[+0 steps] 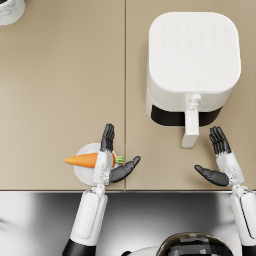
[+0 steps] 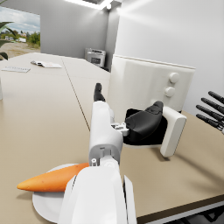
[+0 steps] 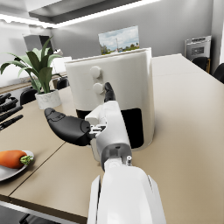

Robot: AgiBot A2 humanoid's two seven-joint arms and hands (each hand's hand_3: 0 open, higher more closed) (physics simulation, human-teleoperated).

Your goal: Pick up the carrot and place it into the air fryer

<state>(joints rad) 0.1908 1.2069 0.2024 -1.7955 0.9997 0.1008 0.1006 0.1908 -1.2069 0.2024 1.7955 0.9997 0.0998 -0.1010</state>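
An orange carrot (image 1: 82, 160) lies on a small white plate (image 1: 82, 172) on the tan surface (image 1: 60, 90). The left hand (image 1: 111, 160) hovers over it, fingers spread, holding nothing. The white air fryer (image 1: 192, 65) stands at two o'clock from the carrot. The right hand (image 1: 220, 162), also spread and empty, sits just beside the fryer's handle (image 1: 190, 127).

No writing, brand or number can be read anywhere here. The air fryer (image 1: 192, 67) has faint pale marks on its white top, too dim to make out as signs or figures. Its two round knobs (image 2: 172, 84) are plain white, with nothing legible on them.
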